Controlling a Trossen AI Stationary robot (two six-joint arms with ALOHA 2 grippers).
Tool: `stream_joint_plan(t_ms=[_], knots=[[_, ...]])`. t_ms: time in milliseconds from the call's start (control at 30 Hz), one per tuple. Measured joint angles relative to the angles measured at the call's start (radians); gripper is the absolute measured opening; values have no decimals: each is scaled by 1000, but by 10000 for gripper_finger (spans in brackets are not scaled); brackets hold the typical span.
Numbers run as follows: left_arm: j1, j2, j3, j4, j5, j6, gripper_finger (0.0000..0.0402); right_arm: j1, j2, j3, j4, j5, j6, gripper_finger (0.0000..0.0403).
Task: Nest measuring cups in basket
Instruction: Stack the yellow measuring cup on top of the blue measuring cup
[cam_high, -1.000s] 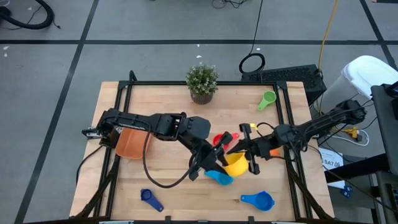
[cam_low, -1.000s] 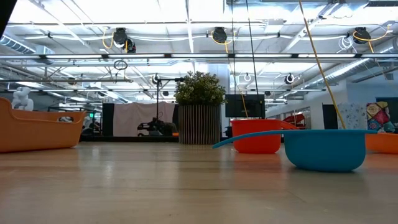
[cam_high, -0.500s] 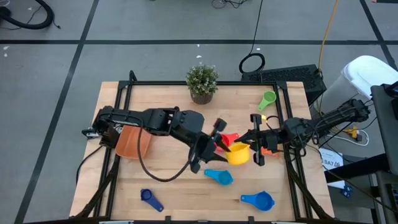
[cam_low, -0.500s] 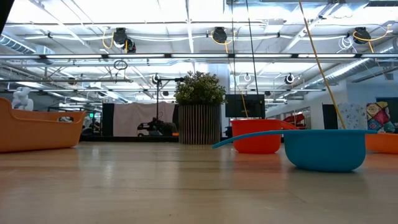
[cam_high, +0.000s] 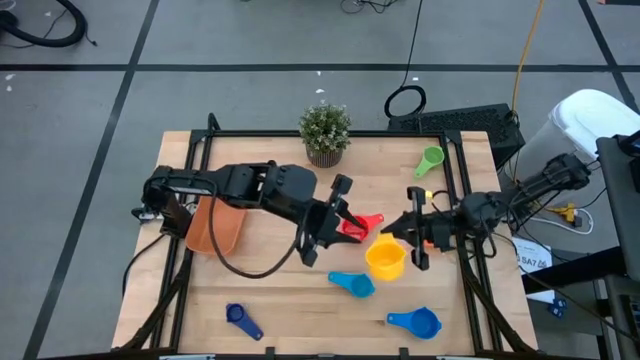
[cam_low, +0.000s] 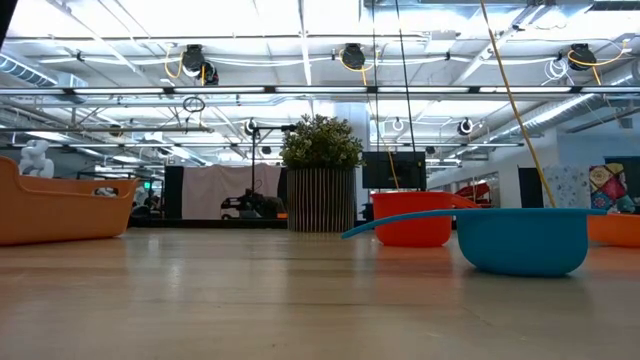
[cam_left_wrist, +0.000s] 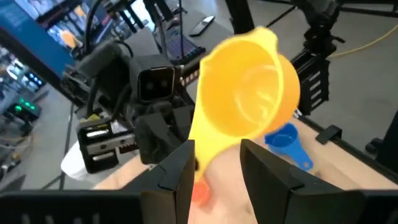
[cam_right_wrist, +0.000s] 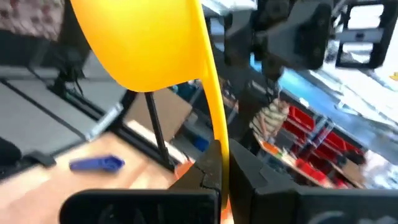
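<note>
The yellow measuring cup (cam_high: 385, 258) hangs in the air at mid-table in my right gripper (cam_high: 412, 240), which is shut on it. Its bowl mouth faces my left gripper (cam_high: 342, 205), as the left wrist view shows (cam_left_wrist: 249, 93). My left gripper (cam_left_wrist: 217, 168) is open, just left of the cup and above the red cup (cam_high: 360, 226). The light blue cup (cam_high: 352, 284) sits on its bowl on the table (cam_low: 520, 240). The green (cam_high: 430, 160), blue (cam_high: 415, 321) and dark blue (cam_high: 243, 319) cups lie apart. The orange basket (cam_high: 215, 228) stands at the left. My right gripper pinches the yellow cup's flat handle (cam_right_wrist: 217, 146) between its two fingers, coming level from the table's right side. The handle stands edge-on in the fingers, with the bowl (cam_right_wrist: 143, 43) beyond the fingertips. The cup is lifted clear of the table.
A potted plant (cam_high: 325, 130) stands at the far edge. An orange cup (cam_high: 437, 243) lies under the right arm. The left arm's cable loops over the table near the basket (cam_high: 250, 270). Bare wood shows along the near edge between the dark blue and blue cups.
The yellow cup has come up off the light blue cup, which now lies fully uncovered. My right gripper has carried it slightly toward the table's right. My left gripper has drawn back from the yellow cup toward the far-left and now stands over the red cup.
</note>
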Motion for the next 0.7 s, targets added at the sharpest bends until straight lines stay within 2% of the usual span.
stream_joint_plan(t_ms=[233, 333, 433, 533, 700], knots=[[13, 1, 0, -67, -6, -47, 131, 130, 18, 0, -204, 453, -157, 1], [13, 1, 0, -91, -22, -56, 131, 184, 27, 0, -246, 573, -222, 1], [13, 1, 0, -110, -52, -62, 131, 240, 34, 0, -326, 651, -298, 1], [13, 1, 0, -139, -88, -69, 131, 290, 34, 0, -449, 660, -329, 1], [13, 1, 0, -157, -111, -93, 131, 373, 34, 0, -563, 661, -21, 1]])
